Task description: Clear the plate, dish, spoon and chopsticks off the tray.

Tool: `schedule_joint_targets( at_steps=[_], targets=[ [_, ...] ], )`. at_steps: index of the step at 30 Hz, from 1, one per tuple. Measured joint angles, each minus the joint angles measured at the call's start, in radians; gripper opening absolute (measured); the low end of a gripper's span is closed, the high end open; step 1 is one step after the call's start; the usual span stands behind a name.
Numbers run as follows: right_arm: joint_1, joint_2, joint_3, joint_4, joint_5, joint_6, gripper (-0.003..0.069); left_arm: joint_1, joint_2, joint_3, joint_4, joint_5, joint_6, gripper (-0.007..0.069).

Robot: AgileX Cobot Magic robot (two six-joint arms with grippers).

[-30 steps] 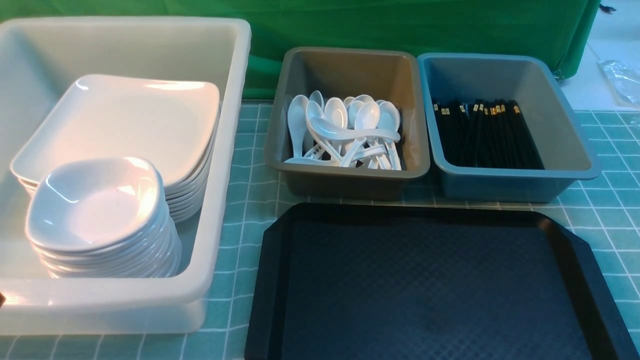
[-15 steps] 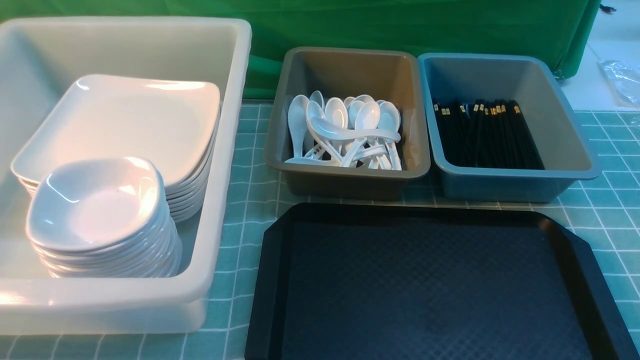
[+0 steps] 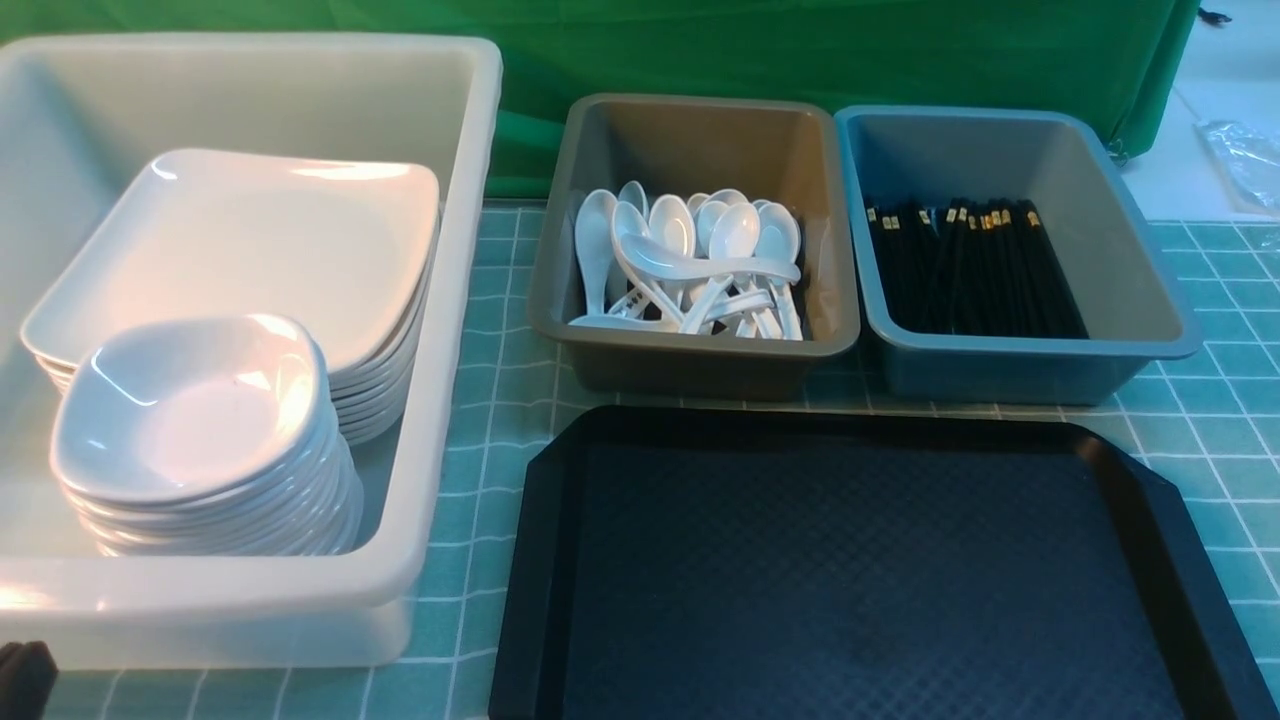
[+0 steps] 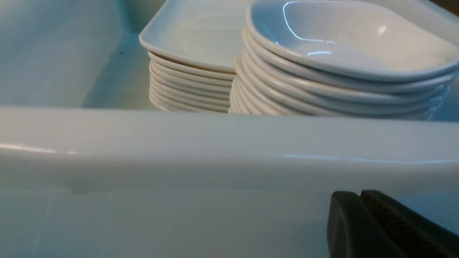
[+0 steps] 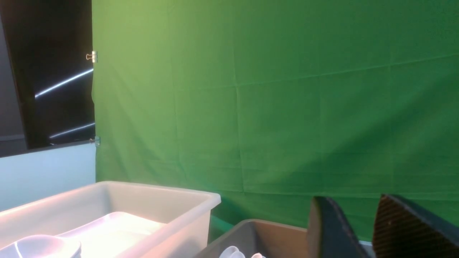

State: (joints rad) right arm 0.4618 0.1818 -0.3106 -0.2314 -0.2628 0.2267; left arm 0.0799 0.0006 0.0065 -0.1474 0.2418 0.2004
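The black tray (image 3: 850,560) lies bare at the front right. Large white plates (image 3: 250,240) and small white dishes (image 3: 190,410) are stacked in the white tub (image 3: 450,300) on the left. White spoons (image 3: 690,260) lie in the grey-brown tub (image 3: 700,130). Black chopsticks (image 3: 970,270) lie in the blue-grey tub (image 3: 1150,300). My left gripper (image 3: 22,678) is shut and empty, just outside the white tub's near wall (image 4: 215,143); in the left wrist view (image 4: 359,195) its jaws touch. My right gripper (image 5: 351,199) is open and empty, raised, out of the front view.
A teal checked cloth (image 3: 500,400) covers the table and a green backdrop (image 3: 800,50) hangs behind the tubs. The left wrist view shows the plate stack (image 4: 193,36) and the dish stack (image 4: 351,43) behind the tub rim.
The left gripper's dark tip, out of the front view half a second ago, now shows at the bottom left corner in front of the white tub. Nothing else has moved.
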Motion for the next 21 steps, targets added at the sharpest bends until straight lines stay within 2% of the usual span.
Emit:
schedule_joint_targets(
  at_steps=[21],
  targets=[
    [0.0,0.0,0.0,0.0,-0.001,0.0,0.0239,-0.001,0.0,0.0,0.0,-0.016,0.0,0.0013]
  ],
)
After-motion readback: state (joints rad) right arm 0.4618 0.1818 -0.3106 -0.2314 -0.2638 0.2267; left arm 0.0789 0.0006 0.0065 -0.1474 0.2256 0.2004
